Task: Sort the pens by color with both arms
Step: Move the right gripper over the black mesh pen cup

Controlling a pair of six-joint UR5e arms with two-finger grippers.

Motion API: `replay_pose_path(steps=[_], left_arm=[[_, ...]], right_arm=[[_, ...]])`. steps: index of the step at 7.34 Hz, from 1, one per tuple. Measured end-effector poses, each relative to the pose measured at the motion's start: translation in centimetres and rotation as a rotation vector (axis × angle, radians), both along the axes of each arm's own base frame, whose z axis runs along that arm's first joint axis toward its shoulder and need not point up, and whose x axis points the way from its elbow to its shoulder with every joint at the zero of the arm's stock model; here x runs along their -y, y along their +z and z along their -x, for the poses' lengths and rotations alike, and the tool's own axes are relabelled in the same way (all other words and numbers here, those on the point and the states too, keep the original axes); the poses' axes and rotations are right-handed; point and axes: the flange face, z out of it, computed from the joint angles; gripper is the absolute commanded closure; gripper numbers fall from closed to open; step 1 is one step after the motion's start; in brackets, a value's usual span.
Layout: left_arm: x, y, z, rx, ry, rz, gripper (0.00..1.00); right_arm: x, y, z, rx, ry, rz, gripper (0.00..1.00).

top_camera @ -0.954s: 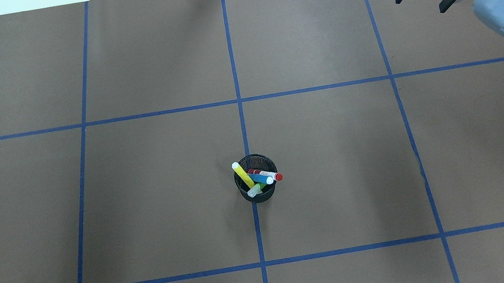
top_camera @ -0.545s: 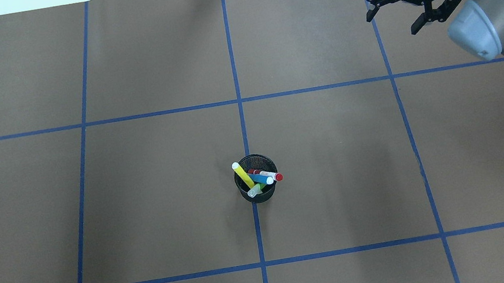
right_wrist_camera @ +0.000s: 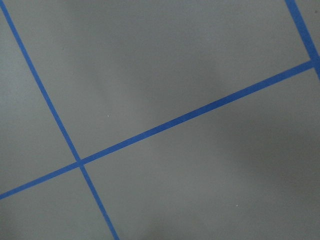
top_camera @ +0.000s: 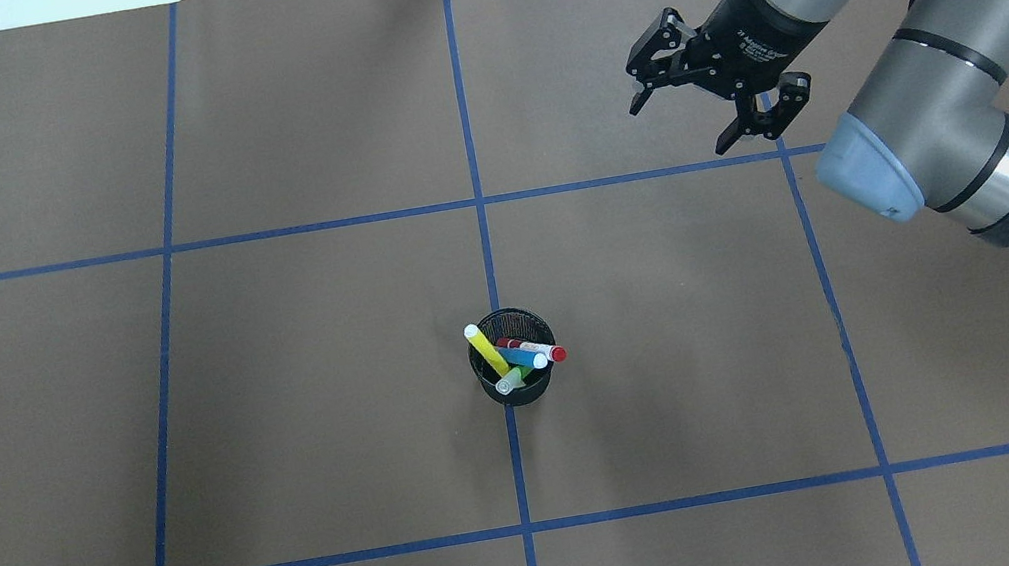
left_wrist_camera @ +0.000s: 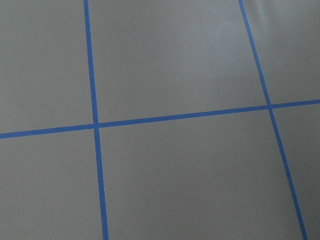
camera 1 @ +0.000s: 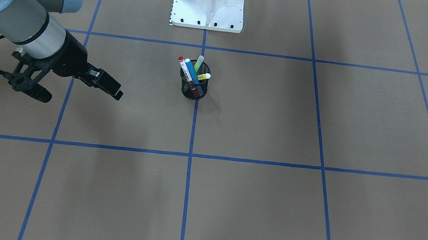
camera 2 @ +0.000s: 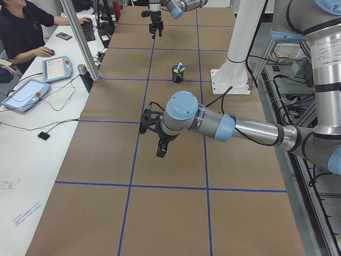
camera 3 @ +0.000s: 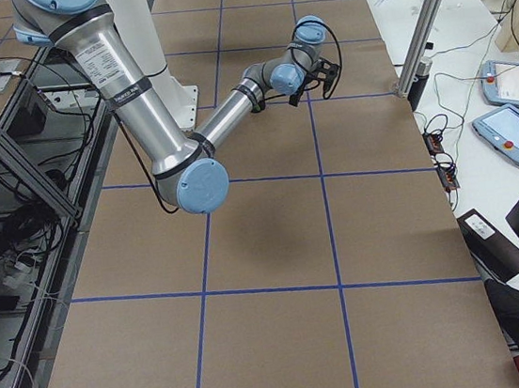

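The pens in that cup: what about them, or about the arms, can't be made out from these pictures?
Pens: lower parts hidden inside the black mesh cup in the overhead and front views; mere specks in the left side view.
Left gripper: shows only in the left side view; open or shut, cannot tell.
Wrist views: only table and blue tape.

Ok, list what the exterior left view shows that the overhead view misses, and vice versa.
Only exterior left: the left arm with the left gripper, plus a seated operator. Only overhead: the yellow pen and red-capped pen told apart. Both: the black mesh cup, the right arm and right gripper with jaws open, blue tape lines.
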Motion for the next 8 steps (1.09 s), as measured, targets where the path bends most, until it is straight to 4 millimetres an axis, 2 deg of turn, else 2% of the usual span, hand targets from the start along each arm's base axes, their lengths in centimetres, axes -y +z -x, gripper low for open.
replay_pose_path(steps=[2,4,6,8], left_arm=[[-0.1,0.1,0.0,0.0,0.0,0.003,0.0],[-0.2,0.2,0.0,-0.001,-0.001,0.006,0.0],[-0.3,0.3,0.0,-0.001,-0.002,0.007,0.0],[-0.2,0.3,0.0,-0.001,-0.001,0.008,0.0]], right_arm=[[-2.5,-3.2,2.5,0.022,0.047,0.055,0.0],[-4.9,-5.4,5.4,0.029,0.082,0.097,0.0],[-7.0,-6.4,8.3,0.021,0.099,0.11,0.0],[-8.4,-7.1,9.5,0.023,0.112,0.143,0.0]])
